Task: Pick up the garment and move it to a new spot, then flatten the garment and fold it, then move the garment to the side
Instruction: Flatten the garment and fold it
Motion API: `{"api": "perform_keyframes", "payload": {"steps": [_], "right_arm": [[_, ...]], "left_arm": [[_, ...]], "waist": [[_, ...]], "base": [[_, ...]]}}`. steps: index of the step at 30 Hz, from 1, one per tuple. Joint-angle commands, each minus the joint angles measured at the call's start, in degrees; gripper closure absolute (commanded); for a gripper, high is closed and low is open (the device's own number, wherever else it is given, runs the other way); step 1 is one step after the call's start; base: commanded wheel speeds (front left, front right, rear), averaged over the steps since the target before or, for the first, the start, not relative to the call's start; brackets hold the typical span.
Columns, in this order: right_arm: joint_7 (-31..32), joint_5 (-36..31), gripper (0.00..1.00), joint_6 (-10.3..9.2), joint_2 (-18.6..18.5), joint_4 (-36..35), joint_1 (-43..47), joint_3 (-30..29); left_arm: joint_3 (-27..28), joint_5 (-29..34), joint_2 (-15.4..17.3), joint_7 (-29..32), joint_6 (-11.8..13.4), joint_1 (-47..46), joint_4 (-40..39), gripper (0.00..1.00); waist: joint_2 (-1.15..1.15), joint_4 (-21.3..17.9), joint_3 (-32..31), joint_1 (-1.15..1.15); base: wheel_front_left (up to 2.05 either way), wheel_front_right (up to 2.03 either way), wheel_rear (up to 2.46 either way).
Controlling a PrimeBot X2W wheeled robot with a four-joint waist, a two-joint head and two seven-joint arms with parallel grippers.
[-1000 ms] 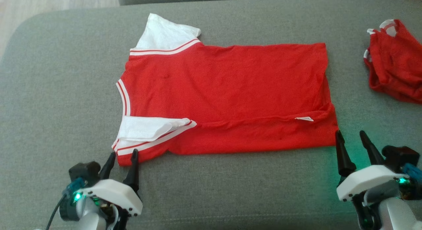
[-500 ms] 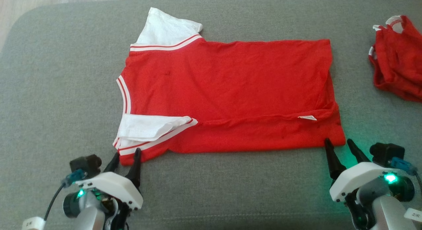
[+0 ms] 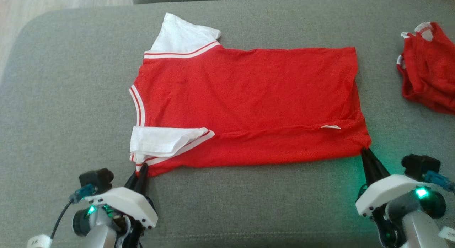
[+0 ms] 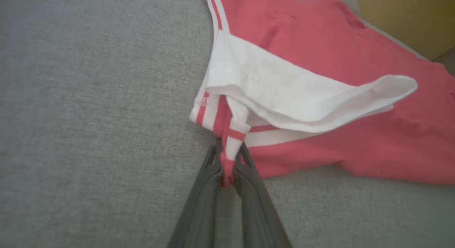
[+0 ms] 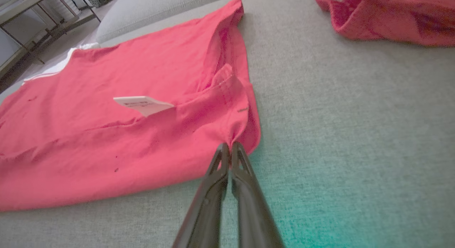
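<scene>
Left hand [image 3: 141,167] and right hand [image 3: 364,151] low, seemingly tight on garment [image 3: 249,95] corners.

garment [image 3: 249,98]: red body, white sleeves, red-white striped trim, white tag [image 3: 330,127]. Cushion [image 3: 71,98] grey. Second garment [image 3: 428,66] red, white edging.

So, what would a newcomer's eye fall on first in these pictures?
The red short-sleeved T-shirt with white sleeves lies spread across the middle of the grey fabric cushion. The left gripper is shut on its striped near-left corner, and the right gripper is shut on its near-right hem corner. A smaller crumpled red garment lies apart at the far right.
</scene>
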Motion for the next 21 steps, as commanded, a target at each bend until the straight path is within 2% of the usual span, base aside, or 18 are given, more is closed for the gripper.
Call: {"api": "perform_keyframes", "payload": {"steps": [1,17,18,19,20,21], "right_arm": [[-1.03,0.65,1.00,-0.04,-0.09,-2.78,0.74,0.51],[2.18,0.28,1.00,-0.04,1.90,-11.34,13.51,-3.02],[2.50,0.28,1.00,-0.04,1.98,-11.48,13.80,-3.01],[2.73,0.32,1.00,-0.04,2.05,-11.64,13.97,-2.98],[2.74,0.42,0.56,-0.04,2.11,-11.90,14.02,-2.78],[2.48,0.30,0.00,-0.04,2.15,-12.29,13.94,-2.59]], "left_arm": [[1.85,-0.09,1.39,-0.54,0.62,0.07,-2.36,1.00],[2.21,-1.42,2.38,4.25,4.69,11.64,-13.39,1.00],[2.07,-1.50,2.35,4.59,4.80,12.07,-13.93,0.82],[1.95,-1.54,2.31,4.86,4.97,12.42,-14.40,0.10],[1.83,-1.45,2.29,5.08,5.23,12.66,-14.83,0.00],[1.78,-1.36,2.23,4.97,5.47,12.77,-15.39,0.00]], "waist": [[0.00,0.14,-0.65,0.00],[0.00,-0.26,-4.14,0.00],[0.00,-0.31,-4.22,0.00],[0.00,-0.34,-4.27,0.00],[0.00,-0.36,-4.33,0.00],[0.00,-0.40,-4.38,0.00]], "base": [[0.00,0.00,0.00],[0.00,0.00,0.00],[0.00,0.00,0.00],[0.00,0.00,0.00],[0.00,0.00,0.00],[0.00,0.00,0.00]]}}
